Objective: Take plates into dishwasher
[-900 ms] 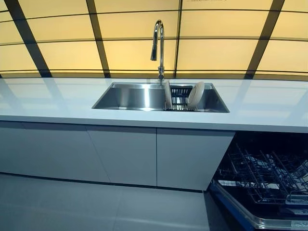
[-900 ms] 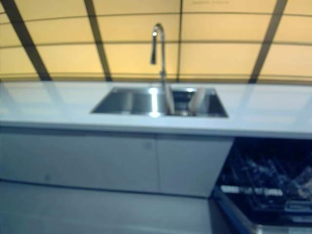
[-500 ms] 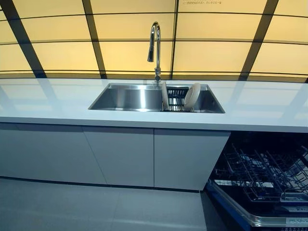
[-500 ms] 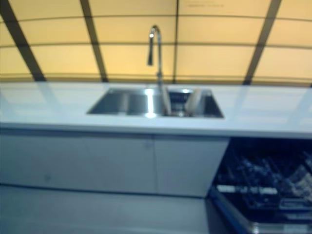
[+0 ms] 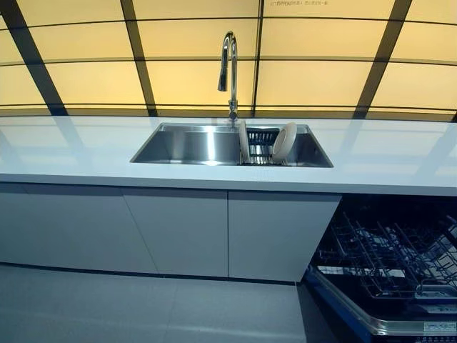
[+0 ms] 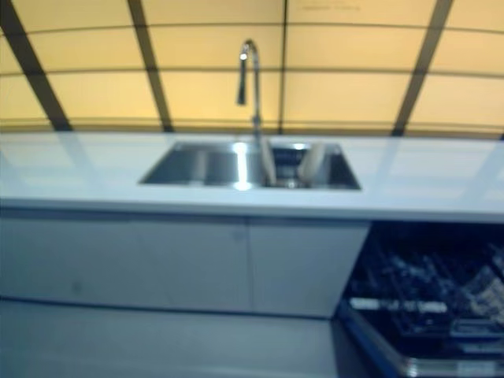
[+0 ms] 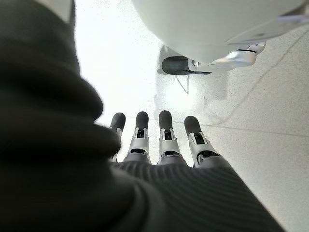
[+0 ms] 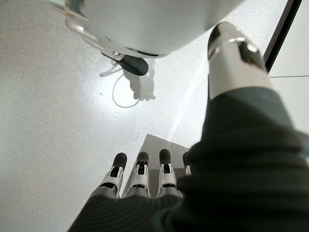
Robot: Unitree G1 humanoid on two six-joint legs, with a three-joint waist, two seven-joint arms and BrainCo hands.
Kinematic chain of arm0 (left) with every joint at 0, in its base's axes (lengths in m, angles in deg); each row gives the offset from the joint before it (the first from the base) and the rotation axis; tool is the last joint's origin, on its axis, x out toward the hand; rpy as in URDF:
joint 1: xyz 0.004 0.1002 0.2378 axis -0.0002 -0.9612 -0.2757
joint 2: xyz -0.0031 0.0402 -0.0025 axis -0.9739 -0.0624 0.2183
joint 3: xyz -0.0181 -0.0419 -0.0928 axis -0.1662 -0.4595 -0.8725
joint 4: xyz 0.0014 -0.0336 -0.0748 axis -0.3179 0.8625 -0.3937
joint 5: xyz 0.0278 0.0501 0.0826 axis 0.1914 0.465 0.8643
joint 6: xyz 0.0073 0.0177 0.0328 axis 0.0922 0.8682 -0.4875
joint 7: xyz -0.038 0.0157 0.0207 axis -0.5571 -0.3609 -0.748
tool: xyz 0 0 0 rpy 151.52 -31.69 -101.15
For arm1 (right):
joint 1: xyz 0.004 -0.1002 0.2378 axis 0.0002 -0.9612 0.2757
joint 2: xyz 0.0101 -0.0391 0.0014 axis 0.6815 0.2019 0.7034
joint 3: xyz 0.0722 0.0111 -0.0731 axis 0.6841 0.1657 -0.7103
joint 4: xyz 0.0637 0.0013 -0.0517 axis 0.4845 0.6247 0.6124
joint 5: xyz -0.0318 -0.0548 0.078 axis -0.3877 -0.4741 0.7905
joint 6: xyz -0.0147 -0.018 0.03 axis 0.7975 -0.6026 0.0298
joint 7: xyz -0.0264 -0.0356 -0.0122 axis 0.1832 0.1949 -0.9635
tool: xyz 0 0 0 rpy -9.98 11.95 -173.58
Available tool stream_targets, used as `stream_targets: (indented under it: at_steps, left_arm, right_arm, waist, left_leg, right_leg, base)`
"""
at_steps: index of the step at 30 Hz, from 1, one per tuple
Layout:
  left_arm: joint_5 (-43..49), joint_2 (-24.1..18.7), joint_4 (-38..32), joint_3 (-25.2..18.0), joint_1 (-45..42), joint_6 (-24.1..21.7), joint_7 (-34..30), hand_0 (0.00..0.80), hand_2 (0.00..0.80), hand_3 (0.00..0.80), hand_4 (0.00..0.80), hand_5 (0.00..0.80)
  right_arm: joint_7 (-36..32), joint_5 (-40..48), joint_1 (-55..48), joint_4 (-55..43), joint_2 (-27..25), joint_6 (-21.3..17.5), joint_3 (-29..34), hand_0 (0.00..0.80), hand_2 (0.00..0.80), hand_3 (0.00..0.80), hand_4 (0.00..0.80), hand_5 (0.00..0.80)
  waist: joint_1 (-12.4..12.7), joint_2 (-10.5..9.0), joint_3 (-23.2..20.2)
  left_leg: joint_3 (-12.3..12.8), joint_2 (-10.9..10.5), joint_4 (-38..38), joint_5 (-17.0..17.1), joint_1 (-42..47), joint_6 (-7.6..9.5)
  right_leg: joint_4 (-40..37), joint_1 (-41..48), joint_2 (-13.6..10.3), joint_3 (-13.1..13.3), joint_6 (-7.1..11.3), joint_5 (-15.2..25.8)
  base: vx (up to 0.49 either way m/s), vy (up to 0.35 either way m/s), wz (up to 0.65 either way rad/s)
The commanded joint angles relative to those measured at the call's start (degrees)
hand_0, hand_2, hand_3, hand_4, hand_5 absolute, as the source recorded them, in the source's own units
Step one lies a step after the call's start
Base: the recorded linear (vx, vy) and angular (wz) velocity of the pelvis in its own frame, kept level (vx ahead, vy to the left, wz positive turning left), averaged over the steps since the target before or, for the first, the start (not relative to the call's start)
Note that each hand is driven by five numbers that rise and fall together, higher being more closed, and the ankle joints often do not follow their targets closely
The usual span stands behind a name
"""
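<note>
From the left eye view, two plates [image 5: 285, 140] are standing on edge in a dark rack [image 5: 263, 146] inside the sink [image 5: 187, 145], at about 12 o'clock, set into the table [image 5: 385, 164]; the faucet [image 5: 229, 68] is rising just behind. The dishwasher [image 5: 385, 264] is lying open at 4 o'clock, its wire basket bare.

The right eye view is showing the same layout.

In the left wrist view, the left hand [image 7: 161, 140] is hanging over the floor, fingers straight, holding nothing.

In the right wrist view, the right hand [image 8: 140, 176] is hanging likewise, relaxed and empty.

Doing this well probably means walking closer first, then reaching for the nearer plate's rim.
</note>
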Motion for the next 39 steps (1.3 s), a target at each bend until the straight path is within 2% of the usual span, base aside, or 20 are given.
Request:
stream_targets:
  at_steps: [1, 8, 9, 11, 12, 13, 14, 16, 18, 19, 20, 22, 25, 28, 30, 33, 35, 37, 38, 39]
  left_arm:
    - [0.72, 5.25, 4.16, 1.65, 3.36, 1.19, -1.63, 0.0, 0.0, 0.0, 0.0, 0.0]
    - [1.58, 5.21, 4.46, 1.25, 3.63, 1.12, -1.15, 0.0, 0.0, 0.0, 0.0, 0.0]
    - [1.49, 5.12, 4.39, 1.24, 3.72, 1.1, -0.96, 0.0, 0.0, 0.0, 0.0, 0.0]
    - [1.12, 4.68, 4.19, 1.25, 4.32, 1.67, -1.05, 0.0, 0.0, 0.0, 0.0, 0.0]
    - [1.67, 4.47, 4.07, 1.65, 4.82, 2.23, -1.04, 0.0, 0.0, 0.0, 0.0, 0.0]
    - [2.07, 4.4, 4.08, 1.78, 4.97, 2.34, -1.02, 0.0, 0.0, 0.0, 0.0, 0.0]
    - [3.18, 4.24, 4.32, 2.33, 5.43, 2.7, -0.96, 0.0, 0.0, 0.0, 0.0, 0.0]
    - [3.5, 4.05, 4.57, 2.48, 5.73, 2.68, -1.36, 0.0, 0.0, 0.0, 0.0, 0.0]
    - [4.71, 4.01, 4.97, 2.45, 6.05, 2.27, -2.49, 0.0, 0.0, 0.0, 0.0, 0.0]
    - [4.96, 4.06, 5.32, 2.5, 6.33, 1.74, -2.58, 0.0, 0.0, 0.0, 0.0, 0.0]
    - [4.45, 4.05, 5.76, 2.54, 6.9, 1.44, -2.47, 0.0, 0.0, 0.0, 0.0, 0.0]
    - [4.4, 4.13, 5.69, 2.15, 6.66, 1.21, -1.52, 0.0, 0.0, 0.0, 0.0, 0.0]
    - [5.5, 3.89, 5.21, 0.76, 5.08, -0.51, 0.43, 0.0, 0.0, 0.0, 0.0, 0.0]
    - [6.56, 3.51, 4.62, 0.16, 4.71, -1.47, 0.44, 0.0, 0.0, 0.0, 0.0, 0.0]
    - [9.25, 3.57, 4.14, 0.81, 4.4, -1.33, -1.01, 0.0, 0.0, 0.0, 0.0, 0.0]
    - [8.17, 3.81, 4.31, 0.97, 3.72, -2.71, 0.19, 0.0, 0.0, 0.0, 0.0, 0.0]
    - [6.67, 3.76, 4.31, 0.52, 3.19, -3.09, 0.41, 0.0, 0.0, 0.0, 0.0, 0.0]
    - [5.44, 3.76, 4.5, 0.36, 2.93, -3.14, 0.46, 0.0, 0.0, 0.0, 0.0, 0.0]
    - [3.98, 3.81, 4.56, 0.25, 2.89, -3.02, 0.87, 0.0, 0.0, 0.0, 0.0, 0.0]
    - [1.14, 3.97, 4.66, -0.4, 2.9, -2.49, 2.12, 0.0, 0.0, 0.0, 0.0, 0.0]
  right_arm:
    - [0.33, 0.34, 3.99, 2.79, 2.09, -0.65, -0.67, 0.0, 0.0, 0.0, 0.0, 0.0]
    - [1.93, 2.59, 4.58, 2.76, 2.22, -1.23, 0.21, 0.0, 0.0, 0.0, 0.0, 0.0]
    - [2.24, 3.08, 4.75, 2.65, 2.21, -1.34, 0.51, 0.0, 0.0, 0.0, 0.0, 0.0]
    - [3.35, 3.52, 5.35, 2.08, 2.08, -1.65, 1.16, 0.0, 0.0, 0.0, 0.0, 0.0]
    - [3.99, 3.27, 5.38, 1.59, 1.73, -2.13, 1.47, 0.0, 0.0, 0.0, 0.0, 0.0]
    - [4.14, 3.49, 5.33, 1.41, 1.55, -2.3, 1.56, 0.0, 0.0, 0.0, 0.0, 0.0]
    - [4.32, 5.89, 5.11, 1.0, 0.88, -2.72, 1.91, 0.0, 0.0, 0.0, 0.0, 0.0]
    - [4.35, 6.98, 4.82, 0.86, 0.51, -3.06, 2.36, 0.0, 0.0, 0.0, 0.0, 0.0]
    - [4.52, 6.93, 4.47, 1.07, 0.28, -3.71, 3.02, 0.0, 0.0, 0.0, 0.0, 0.0]
    - [4.48, 6.88, 4.6, 1.53, 0.17, -3.96, 3.45, 0.0, 0.0, 0.0, 0.0, 0.0]
    - [4.39, 7.14, 4.84, 2.32, -0.03, -4.21, 4.4, 0.0, 0.0, 0.0, 0.0, 0.0]
    - [4.1, 7.06, 4.64, 2.42, 0.02, -3.78, 5.24, 0.0, 0.0, 0.0, 0.0, 0.0]
    - [4.34, 7.78, 4.57, 1.8, 0.9, -1.99, 4.67, 0.0, 0.0, 0.0, 0.0, 0.0]
    - [4.86, 7.18, 4.22, 1.7, 1.03, -2.24, 4.08, 0.0, 0.0, 0.0, 0.0, 0.0]
    - [5.04, 6.32, 3.69, 1.12, 1.2, -2.35, 3.45, 0.0, 0.0, 0.0, 0.0, 0.0]
    - [5.05, 6.56, 3.47, 1.39, 1.1, -2.77, 3.33, 0.0, 0.0, 0.0, 0.0, 0.0]
    - [4.64, 5.69, 3.1, 1.71, 0.95, -2.82, 3.07, 0.0, 0.0, 0.0, 0.0, 0.0]
    - [4.45, 5.55, 2.98, 2.0, 0.71, -2.78, 3.01, 0.0, 0.0, 0.0, 0.0, 0.0]
    - [4.22, 5.55, 3.06, 2.19, 0.61, -2.86, 2.77, 0.0, 0.0, 0.0, 0.0, 0.0]
    - [3.75, 5.28, 3.37, 2.34, 0.46, -2.95, 2.08, 0.0, 0.0, 0.0, 0.0, 0.0]
  waist:
    - [-0.64, 0.11, 2.0]
    - [-1.05, 0.73, 2.57]
    - [-1.2, 0.96, 2.9]
    - [-1.81, 1.48, 4.24]
    - [-2.25, 1.52, 5.32]
    - [-2.38, 1.39, 5.66]
    - [-2.62, 0.99, 6.88]
    - [-2.68, 0.93, 7.63]
    - [-2.25, 0.82, 8.44]
    - [-2.07, 0.49, 8.67]
    - [-1.95, 0.18, 9.28]
    - [-1.84, 0.2, 9.85]
    - [-1.92, -1.04, 10.2]
    - [-2.26, -0.78, 9.47]
    - [-2.56, -0.66, 8.51]
    - [-2.85, -0.84, 7.3]
    - [-2.93, -0.78, 5.99]
    - [-2.89, -0.62, 5.08]
    - [-2.76, -0.57, 4.56]
    - [-2.38, -0.71, 3.87]
  left_leg:
    - [3.6, -5.12, 0.25, -5.15, 1.83, 6.92]
    - [3.7, -5.61, 0.25, -5.22, 2.28, 7.99]
    - [3.76, -5.66, 0.25, -5.11, 2.32, 8.3]
    - [4.04, -5.94, 0.25, -4.58, 2.17, 8.97]
    - [3.72, -6.52, 0.25, -4.05, 1.99, 9.08]
    - [3.51, -6.81, 0.25, -3.91, 1.95, 9.11]
    - [2.94, -7.32, 0.25, -3.69, 2.2, 8.98]
    - [2.84, -7.19, 0.26, -3.74, 2.76, 8.59]
    - [2.76, -6.71, 0.67, -4.34, 3.17, 7.79]
    - [2.72, -6.92, 1.21, -4.89, 2.77, 7.67]
    - [2.75, -7.26, 2.6, -5.76, 2.05, 7.84]
    - [2.75, -7.3, 4.43, -7.0, 1.98, 8.03]
    - [1.96, -7.42, 8.86, -10.95, 2.91, 8.69]
    - [2.88, -6.06, 9.01, -12.19, 5.49, 7.97]
    - [4.13, -4.92, 8.41, -12.5, 7.07, 7.32]
    - [5.21, -4.07, 8.77, -12.81, 7.46, 6.63]
    - [5.08, -3.34, 9.39, -11.47, 8.28, 5.56]
    - [4.92, -2.27, 11.79, -8.23, 8.29, 4.24]
    - [5.03, -1.3, 14.98, -5.1, 7.97, 3.38]
    - [5.46, 0.28, 23.68, -0.37, 6.36, 2.31]
  right_leg:
    - [-0.17, -0.55, -1.87, 5.88, 3.86, 1.39]
    - [4.74, -2.26, -2.33, 5.99, 4.13, -0.28]
    - [7.72, -3.28, -2.5, 5.65, 4.2, -1.02]
    - [21.61, -8.55, -3.57, 3.97, 4.69, -1.86]
    - [30.41, -13.17, -3.64, 4.19, 4.72, -0.06]
    - [32.78, -14.89, -3.47, 4.31, 4.86, 1.14]
    - [33.78, -19.33, -2.93, 4.3, 5.43, 5.17]
    - [29.45, -20.38, -2.86, 3.38, 5.88, 6.8]
    - [15.2, -19.58, -2.81, 2.1, 6.36, 7.81]
    - [6.64, -19.51, -2.54, 3.54, 6.97, 9.28]
    - [-0.17, -20.98, -2.23, 7.26, 7.39, 9.46]
    - [-0.17, -22.73, -1.93, 9.31, 7.26, 8.71]
    - [1.38, -18.08, -1.93, 8.77, 6.68, 10.35]
    - [7.15, -17.62, -1.74, 7.34, 6.28, 8.88]
    - [8.0, -16.26, -1.57, 6.2, 5.44, 7.78]
    - [7.26, -14.8, -1.15, 6.32, 4.73, 6.99]
    - [6.7, -13.87, -0.51, 6.58, 3.9, 6.39]
    - [6.58, -13.19, 0.33, 6.65, 2.82, 5.33]
    - [5.97, -12.37, 0.92, 6.75, 1.96, 4.85]
    - [4.46, -10.56, 1.83, 7.01, 0.54, 4.08]
  base:
    - [0.027, 0.059, -0.06]
    - [0.056, 0.106, -0.03]
    - [0.05, 0.147, -0.03]
    - [0.028, 0.161, -0.02]
    - [0.005, 0.12, 0.01]
    - [0.02, 0.074, -0.11]
    - [0.054, 0.008, -0.14]
    - [0.102, -0.037, 0.0]
    - [0.158, -0.121, 0.3]
    - [0.189, -0.178, 0.39]
    - [0.17, -0.151, 0.37]
    - [0.251, -0.157, 0.35]
    - [0.425, -0.236, 0.29]
    - [0.407, -0.153, -0.06]
    - [0.417, -0.147, -0.26]
    - [0.359, -0.149, 0.01]
    - [0.344, -0.154, 0.09]
    - [0.267, -0.154, 0.03]
    - [0.332, -0.227, 0.19]
    - [0.315, -0.251, 0.05]
